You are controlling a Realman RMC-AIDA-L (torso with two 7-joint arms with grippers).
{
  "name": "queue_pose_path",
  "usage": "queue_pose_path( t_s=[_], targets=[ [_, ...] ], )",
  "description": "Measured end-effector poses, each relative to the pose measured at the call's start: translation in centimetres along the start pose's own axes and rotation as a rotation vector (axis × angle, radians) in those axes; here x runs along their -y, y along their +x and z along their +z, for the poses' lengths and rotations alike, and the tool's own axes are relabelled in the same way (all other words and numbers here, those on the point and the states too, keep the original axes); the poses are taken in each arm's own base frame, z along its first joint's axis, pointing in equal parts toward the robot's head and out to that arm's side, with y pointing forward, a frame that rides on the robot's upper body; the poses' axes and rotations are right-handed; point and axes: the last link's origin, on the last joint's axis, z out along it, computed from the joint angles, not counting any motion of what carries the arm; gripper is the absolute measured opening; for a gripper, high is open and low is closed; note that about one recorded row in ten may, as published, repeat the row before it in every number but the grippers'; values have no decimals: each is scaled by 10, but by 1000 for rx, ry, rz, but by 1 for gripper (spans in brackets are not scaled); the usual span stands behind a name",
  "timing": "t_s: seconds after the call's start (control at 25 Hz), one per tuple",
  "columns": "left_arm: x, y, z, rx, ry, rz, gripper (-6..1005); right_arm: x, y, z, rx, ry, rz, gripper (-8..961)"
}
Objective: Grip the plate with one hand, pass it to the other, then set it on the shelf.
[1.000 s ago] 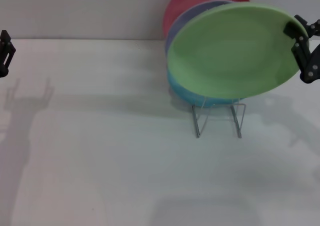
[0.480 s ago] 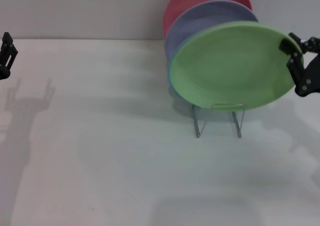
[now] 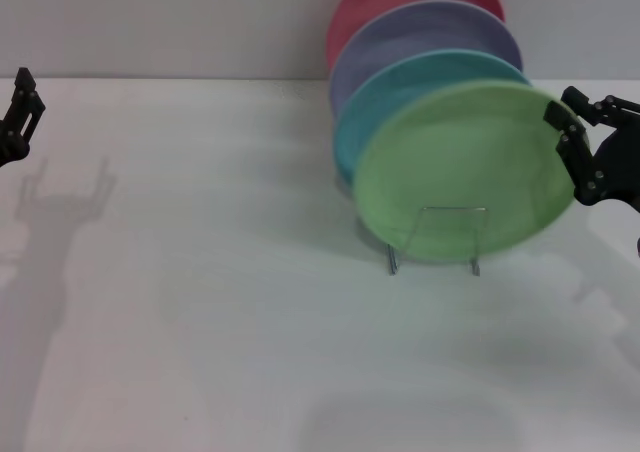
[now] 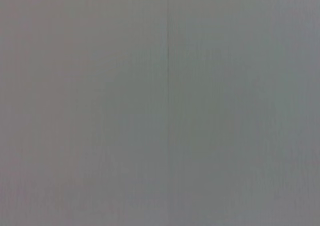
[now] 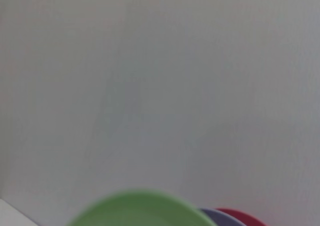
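On the white counter (image 3: 200,302), the right hand (image 3: 568,132) is clamped on the plate's (image 3: 465,172) right rim, plate leaning in the shelf's (image 3: 437,240) front slot; left hand (image 3: 18,112) far left, grip unclear.

I see the plate (image 3: 465,172) frontmost in the shelf (image 3: 437,239), 3 plates (image 3: 400,92) stacked behind; right end effector (image 3: 567,132) at its right edge, left end effector (image 3: 20,112) far left.

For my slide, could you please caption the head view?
Right hand holds the green plate at the wire rack.
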Motion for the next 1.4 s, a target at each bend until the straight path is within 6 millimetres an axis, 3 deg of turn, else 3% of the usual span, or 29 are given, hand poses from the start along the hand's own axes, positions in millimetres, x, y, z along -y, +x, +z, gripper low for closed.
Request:
queue_pose_path(
  t_s=[0.08, 0.4, 0.64, 0.8, 0.92, 0.96, 1.0, 1.04, 1.16, 1.2, 1.4],
  targets=[
    [0, 0, 0, 1, 0, 0, 802, -1, 0, 0, 0, -1, 2, 61],
    [0, -2, 0, 8, -1, -7, 802, -3, -3, -2, 22, -15, 5, 452],
    [-2, -2, 1, 8, -4, -12, 802, -6, -11, -8, 79, -33, 12, 565],
    [-2, -2, 1, 8, -4, -20, 802, -4, -26, -25, 189, -14, 29, 641],
    [-1, -3, 0, 9, -1, -21, 802, 5, -34, -47, 302, 129, 51, 688],
    [0, -3, -1, 11, 1, -20, 802, 12, -34, -58, 333, 231, 56, 697],
    [2, -5, -3, 13, 8, -14, 802, 28, -30, -79, 362, 442, 80, 706],
    [2, -5, -3, 13, 8, -14, 802, 28, -30, -79, 362, 442, 80, 715],
    [6, -10, -6, 19, 17, -4, 802, 47, -13, -106, 340, 726, 159, 735],
    [7, -12, -7, 19, 17, 3, 802, 55, 1, -116, 289, 845, 215, 740],
    [6, -18, -11, -3, -8, 42, 802, 60, 24, -121, 168, 925, 302, 766]
  ],
)
